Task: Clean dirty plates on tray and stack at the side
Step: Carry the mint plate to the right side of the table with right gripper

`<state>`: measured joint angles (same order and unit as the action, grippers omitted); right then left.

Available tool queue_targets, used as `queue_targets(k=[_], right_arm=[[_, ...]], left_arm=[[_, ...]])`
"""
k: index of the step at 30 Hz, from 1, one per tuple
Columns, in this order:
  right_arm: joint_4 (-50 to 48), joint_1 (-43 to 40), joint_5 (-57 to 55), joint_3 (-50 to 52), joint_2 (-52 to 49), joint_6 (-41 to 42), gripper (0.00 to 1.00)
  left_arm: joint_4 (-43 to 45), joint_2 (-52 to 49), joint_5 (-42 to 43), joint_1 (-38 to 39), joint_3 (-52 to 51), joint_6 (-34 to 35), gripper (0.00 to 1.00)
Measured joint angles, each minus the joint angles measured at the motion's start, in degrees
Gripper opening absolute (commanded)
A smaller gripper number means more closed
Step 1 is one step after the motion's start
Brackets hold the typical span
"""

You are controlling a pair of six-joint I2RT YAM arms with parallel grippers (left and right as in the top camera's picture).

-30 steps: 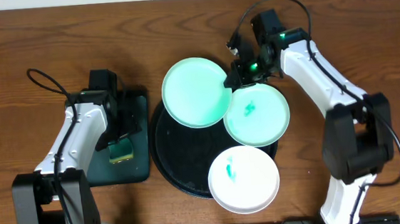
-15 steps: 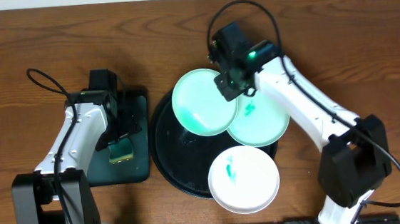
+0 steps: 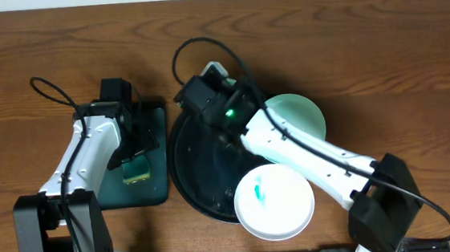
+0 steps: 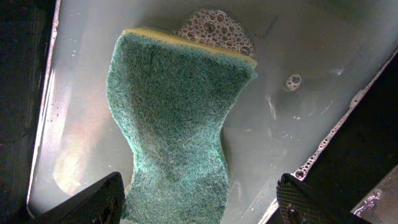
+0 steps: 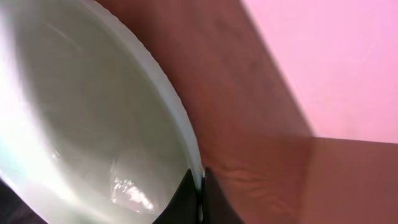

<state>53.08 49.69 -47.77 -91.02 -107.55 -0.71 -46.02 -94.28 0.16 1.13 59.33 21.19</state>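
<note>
While the right gripper [image 5: 199,190] clamps the rim of a pale mint round plate [image 5: 81,106] by the far edge of the black round tray [image 3: 200,168], a second mint plate [image 3: 303,113] and a teal-smeared white plate [image 3: 273,203] lie on that tray; the left gripper [image 4: 199,190] gapes around a green sponge [image 4: 174,118].

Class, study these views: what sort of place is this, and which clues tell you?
Probably a robot test bench set up for dishwashing, not a real kitchen: two robot arms at a bare wooden table, plates on a black tray, and a sponge in soapy water.
</note>
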Motion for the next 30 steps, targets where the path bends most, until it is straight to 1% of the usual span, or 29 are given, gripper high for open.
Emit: queue_targets(k=[5,10,18,30], right_arm=[[-0.7,2.8,-9.5,0.0,0.0,0.0,0.01],[-0.7,4.3,-13.8,0.0,0.0,0.0,0.01],[-1.0,5.2,-16.7,0.0,0.0,0.0,0.01],[-1.0,5.2,-16.7,0.0,0.0,0.0,0.01]], left_arm=[[0.0,0.0,0.0,0.0,0.0,0.0,0.79],[0.0,0.0,0.0,0.0,0.0,0.0,0.79],[0.0,0.0,0.0,0.0,0.0,0.0,0.79],[0.0,0.0,0.0,0.0,0.0,0.0,0.79]])
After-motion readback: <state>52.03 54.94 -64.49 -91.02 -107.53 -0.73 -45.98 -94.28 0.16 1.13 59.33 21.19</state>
